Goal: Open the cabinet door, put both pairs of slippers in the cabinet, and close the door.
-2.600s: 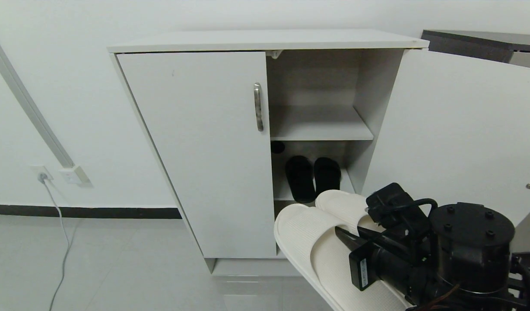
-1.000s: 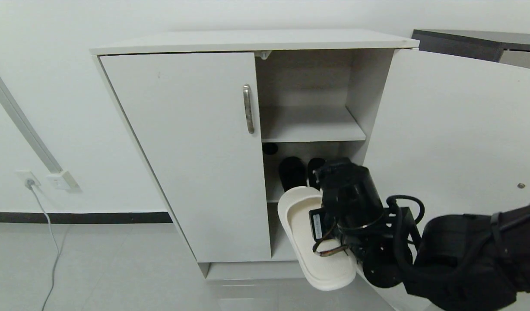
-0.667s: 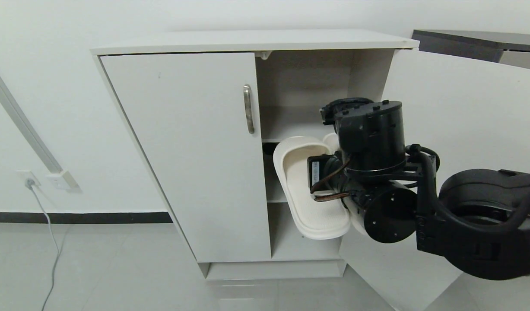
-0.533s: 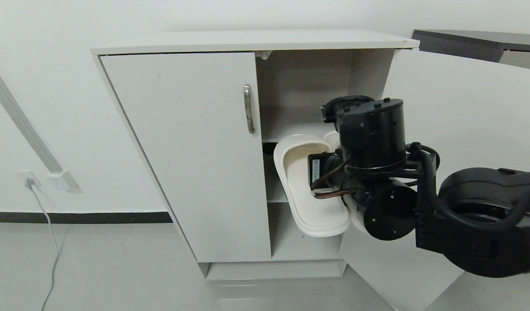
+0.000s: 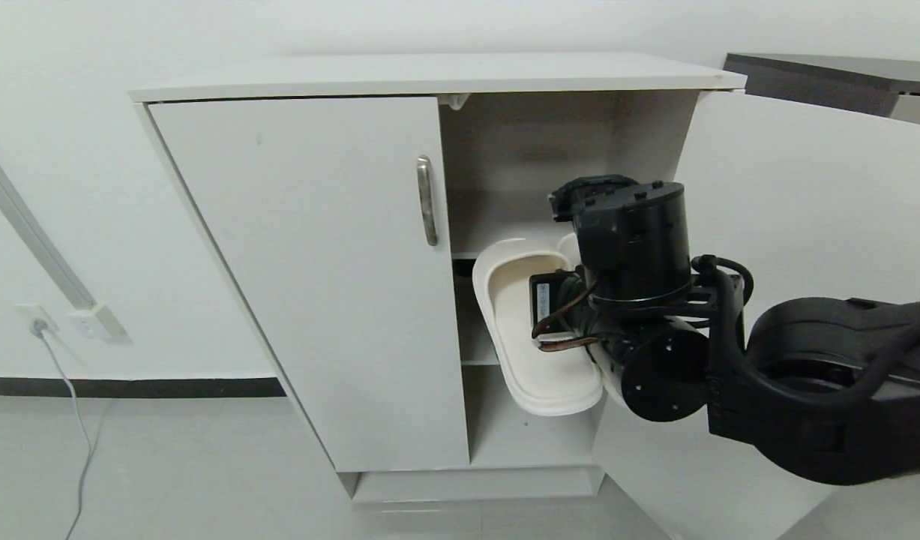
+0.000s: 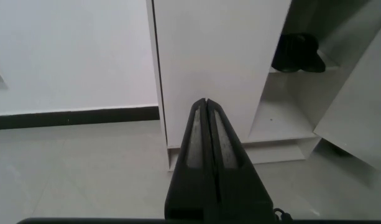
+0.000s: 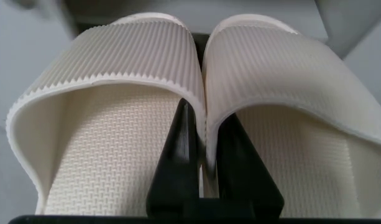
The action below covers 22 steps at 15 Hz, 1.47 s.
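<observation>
Raised, cream ribbed foam slippers (image 5: pixel 518 341) faced the white cabinet (image 5: pixel 430 75), inner edges clamped between right gripper (image 7: pixel 204 140) fingers. Left gripper (image 6: pixel 206 111) sat clenched, empty.

2 white slippers (image 5: pixel 538 341), 1 cabinet (image 5: pixel 430 73) w/ 2 doors (image 5: pixel 302 285), 1 handle (image 5: pixel 427 200)

Our right arm (image 5: pixel 804 390) stretches forward, right gripper (image 7: pixel 201 124) clamped on the white slippers (image 7: pixel 134 68); our left gripper (image 6: pixel 206 115) has its fingers pressed together.
</observation>
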### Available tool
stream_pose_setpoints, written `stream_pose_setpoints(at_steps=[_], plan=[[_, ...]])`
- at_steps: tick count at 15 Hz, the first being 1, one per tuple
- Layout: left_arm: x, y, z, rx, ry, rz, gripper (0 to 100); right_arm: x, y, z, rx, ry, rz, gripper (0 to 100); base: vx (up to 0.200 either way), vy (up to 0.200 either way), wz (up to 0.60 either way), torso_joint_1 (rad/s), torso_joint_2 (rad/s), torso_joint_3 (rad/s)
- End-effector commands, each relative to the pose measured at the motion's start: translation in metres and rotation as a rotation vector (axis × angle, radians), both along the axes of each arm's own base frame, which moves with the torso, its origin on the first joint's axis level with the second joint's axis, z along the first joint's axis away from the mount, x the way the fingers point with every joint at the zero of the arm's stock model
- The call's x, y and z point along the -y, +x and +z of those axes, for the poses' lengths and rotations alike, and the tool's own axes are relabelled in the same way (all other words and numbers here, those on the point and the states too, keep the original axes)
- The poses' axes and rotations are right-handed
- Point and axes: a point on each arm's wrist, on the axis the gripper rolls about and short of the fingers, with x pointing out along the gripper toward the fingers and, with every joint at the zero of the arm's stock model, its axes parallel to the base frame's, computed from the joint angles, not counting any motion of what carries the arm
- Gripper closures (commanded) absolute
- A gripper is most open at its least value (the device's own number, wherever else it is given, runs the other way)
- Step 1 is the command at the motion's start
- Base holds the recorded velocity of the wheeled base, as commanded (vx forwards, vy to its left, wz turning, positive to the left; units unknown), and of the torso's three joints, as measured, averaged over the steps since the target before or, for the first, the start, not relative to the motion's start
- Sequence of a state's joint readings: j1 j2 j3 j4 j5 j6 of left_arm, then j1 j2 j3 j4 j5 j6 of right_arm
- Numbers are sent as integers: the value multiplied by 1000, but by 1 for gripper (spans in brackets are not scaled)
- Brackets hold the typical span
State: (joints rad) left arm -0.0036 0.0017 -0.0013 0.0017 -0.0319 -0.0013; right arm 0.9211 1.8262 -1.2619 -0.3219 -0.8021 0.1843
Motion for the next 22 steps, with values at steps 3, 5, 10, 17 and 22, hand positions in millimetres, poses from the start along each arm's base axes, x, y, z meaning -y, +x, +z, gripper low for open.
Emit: stream_pose_setpoints(at_steps=[3, 5, 10, 17, 22], plan=[[0, 0, 0, -1, 0, 0, 100, 0, 0, 2, 5, 4, -1, 100, 200, 0, 0, 9, 4, 1], [0, 0, 0, 1, 0, 0, 100, 1, 0, 3, 6, 6, -1, 100, 200, 0, 0, 5, 7, 5], [0, 0, 0, -1, 1, 0, 100, -4, 8, -6, 2, 12, -5, 100, 160, 0, 0, 0, 3, 1], [0, 0, 0, -1, 0, 2, 100, -15, 58, -11, 23, 31, -78, 100, 0, 0, 0, 0, 0, 0], [0, 0, 0, -1, 0, 2, 100, -18, 82, 7, 29, 41, -99, 100, 0, 0, 0, 0, 0, 0]])
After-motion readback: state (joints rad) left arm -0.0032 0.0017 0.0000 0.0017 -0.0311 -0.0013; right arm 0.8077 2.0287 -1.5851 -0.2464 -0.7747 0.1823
